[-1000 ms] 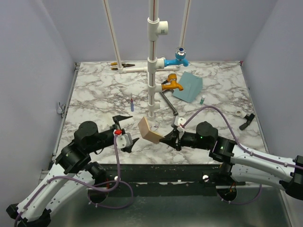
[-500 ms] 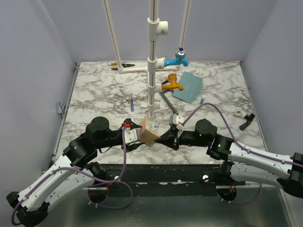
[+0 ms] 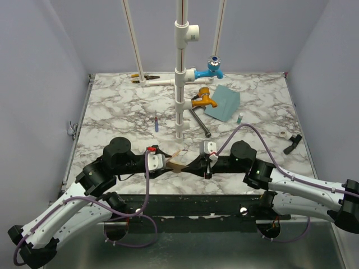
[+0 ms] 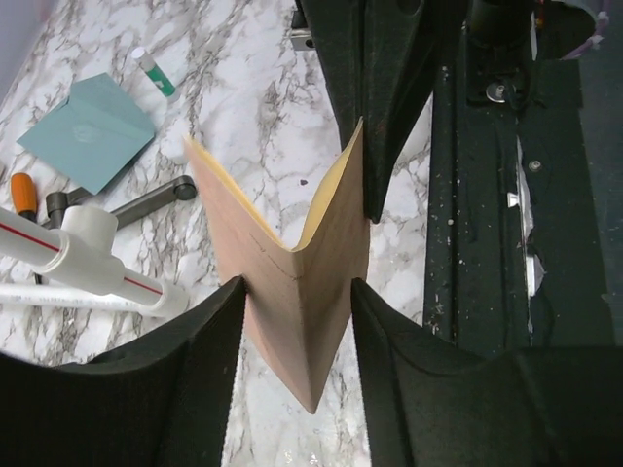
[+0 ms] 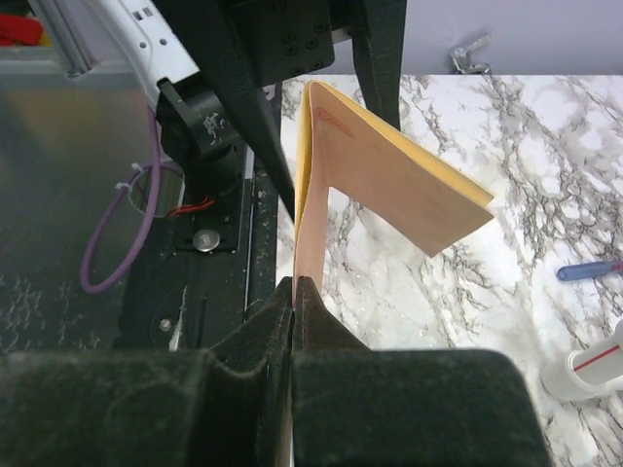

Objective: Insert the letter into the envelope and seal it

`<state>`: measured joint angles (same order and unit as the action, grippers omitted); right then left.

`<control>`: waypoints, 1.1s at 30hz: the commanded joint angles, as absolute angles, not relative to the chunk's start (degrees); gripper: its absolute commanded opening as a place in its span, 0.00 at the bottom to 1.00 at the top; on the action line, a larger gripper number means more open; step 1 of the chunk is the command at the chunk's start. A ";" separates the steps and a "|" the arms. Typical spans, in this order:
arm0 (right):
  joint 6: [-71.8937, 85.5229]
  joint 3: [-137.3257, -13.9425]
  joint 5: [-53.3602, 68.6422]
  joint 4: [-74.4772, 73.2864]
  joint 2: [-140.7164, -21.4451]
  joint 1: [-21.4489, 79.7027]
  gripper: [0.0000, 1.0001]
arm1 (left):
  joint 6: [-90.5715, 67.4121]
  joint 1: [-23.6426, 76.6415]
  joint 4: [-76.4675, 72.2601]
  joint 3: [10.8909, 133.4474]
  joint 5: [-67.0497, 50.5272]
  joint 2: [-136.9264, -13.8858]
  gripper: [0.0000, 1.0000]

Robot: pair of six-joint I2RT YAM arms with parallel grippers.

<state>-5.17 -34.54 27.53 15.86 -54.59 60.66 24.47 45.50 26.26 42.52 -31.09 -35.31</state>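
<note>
The tan letter (image 3: 178,163) is bent into a V and held up off the marble near the table's front edge. My right gripper (image 3: 194,164) is shut on one edge of it, seen in the right wrist view (image 5: 294,282) with the letter (image 5: 389,185) rising from the pinch. My left gripper (image 3: 167,162) straddles the fold; in the left wrist view its jaws (image 4: 295,287) stand apart, with each fingertip touching one side of the letter (image 4: 292,243). The teal-blue envelope (image 3: 222,103) lies flat at the back right, also in the left wrist view (image 4: 88,131).
A white PVC pipe stand (image 3: 180,84) with a blue valve (image 3: 213,66) and an orange valve (image 3: 202,100) rises mid-table. A metal handle (image 3: 199,122), a blue pen (image 3: 156,122), a glue stick (image 3: 239,119), a tape roll (image 3: 283,134) and a black clip (image 3: 291,144) lie around it.
My left gripper has moved right to the letter and now straddles its fold. The letter, standing wider open before, is bent into a tighter V and sits lower.
</note>
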 commanded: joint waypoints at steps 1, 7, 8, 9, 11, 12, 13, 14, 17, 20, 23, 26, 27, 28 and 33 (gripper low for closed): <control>-8.57 -35.77 28.83 17.14 -55.09 60.56 0.01 | 24.76 45.74 27.65 44.21 -36.65 -35.26 0.52; -9.58 -36.60 29.47 17.83 -56.62 60.56 0.01 | 25.86 45.76 28.05 43.97 -38.24 -35.78 0.07; -9.62 -36.88 29.68 18.18 -56.98 60.56 0.01 | 26.15 45.74 27.97 43.86 -38.29 -35.92 0.00; -9.86 -37.26 29.94 18.30 -57.43 60.56 0.01 | 26.35 45.77 28.02 43.86 -38.13 -36.06 0.00; -10.20 -38.15 30.15 18.12 -58.45 60.56 0.01 | 26.44 45.76 28.05 44.11 -38.47 -36.44 0.00; -10.55 -38.42 30.07 18.00 -58.71 60.57 0.01 | 26.23 45.79 28.04 44.20 -38.73 -36.54 0.00; -10.91 -38.46 29.65 17.87 -58.82 60.56 0.01 | 25.95 45.79 28.12 44.21 -38.93 -36.55 0.00; -11.03 -38.49 29.01 17.70 -58.83 60.56 0.01 | 25.43 45.75 28.05 44.13 -38.75 -36.45 0.00; -11.09 -38.21 25.12 17.05 -58.44 60.56 0.03 | 22.17 45.72 27.53 43.57 -35.56 -36.79 0.00; -10.83 -38.19 20.59 15.73 -58.81 60.56 0.08 | 17.12 44.57 26.42 42.51 -33.11 -38.68 0.00; -9.99 -38.30 17.01 14.91 -60.50 60.56 0.05 | 10.74 42.74 25.99 41.78 -34.59 -41.75 0.00; -8.92 -37.79 17.84 14.39 -62.33 60.48 0.01 | 7.45 41.63 24.66 40.39 -37.38 -43.32 0.00; -8.37 -37.35 17.73 15.13 -62.39 60.47 0.01 | 6.73 41.14 23.90 39.85 -38.89 -43.41 0.00; -7.87 -36.54 17.18 15.72 -62.25 60.41 0.02 | 5.63 40.48 23.05 39.40 -41.06 -43.55 0.00; -6.50 -35.32 18.08 15.57 -60.84 59.35 0.01 | -7.51 36.33 17.55 35.64 -48.60 -47.94 0.00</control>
<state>-8.38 -35.99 19.11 15.29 -62.06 60.29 6.02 39.05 22.92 39.00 -39.86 -44.69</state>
